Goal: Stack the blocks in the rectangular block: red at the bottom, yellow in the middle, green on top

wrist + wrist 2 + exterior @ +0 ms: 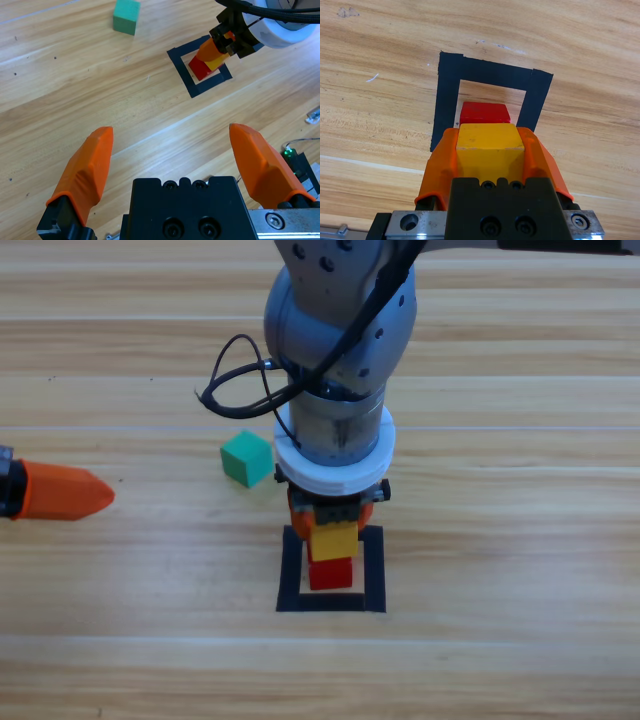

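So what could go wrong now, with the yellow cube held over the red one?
The right gripper holds the yellow cube above the red cube inside the tape square. If released off-centre, yellow may slide off. The fingers hang near red and could push it out. The green cube lies apart.

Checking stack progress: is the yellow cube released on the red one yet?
No. The right pincer is shut on the yellow cube, over the red cube.
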`<control>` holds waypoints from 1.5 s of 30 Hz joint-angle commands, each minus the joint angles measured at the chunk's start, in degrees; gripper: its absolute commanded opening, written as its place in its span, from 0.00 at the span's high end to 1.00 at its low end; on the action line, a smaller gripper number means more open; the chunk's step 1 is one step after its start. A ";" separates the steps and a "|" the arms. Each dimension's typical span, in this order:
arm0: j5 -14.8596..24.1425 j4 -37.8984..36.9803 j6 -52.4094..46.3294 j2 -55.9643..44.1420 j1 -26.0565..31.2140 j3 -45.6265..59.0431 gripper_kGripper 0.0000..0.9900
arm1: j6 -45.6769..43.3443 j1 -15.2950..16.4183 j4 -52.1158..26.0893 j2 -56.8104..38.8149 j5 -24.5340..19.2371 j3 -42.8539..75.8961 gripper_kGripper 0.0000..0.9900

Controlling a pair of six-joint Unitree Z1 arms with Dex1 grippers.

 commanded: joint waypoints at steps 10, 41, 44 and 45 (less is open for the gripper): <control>-0.70 -0.86 -0.10 0.78 0.93 1.68 0.00 | 1.29 1.51 0.59 5.06 -0.44 -1.30 1.00; -0.70 -0.95 -0.19 0.78 0.93 1.86 0.00 | 1.47 3.09 1.29 -0.91 -6.32 -3.15 0.00; -0.35 -1.04 -0.72 0.87 0.93 1.51 0.00 | 0.76 3.88 1.29 -4.78 -7.55 -3.41 0.00; -0.26 -1.13 -0.98 1.04 0.93 1.16 0.00 | 0.59 3.97 1.29 -6.10 -7.73 -3.24 0.00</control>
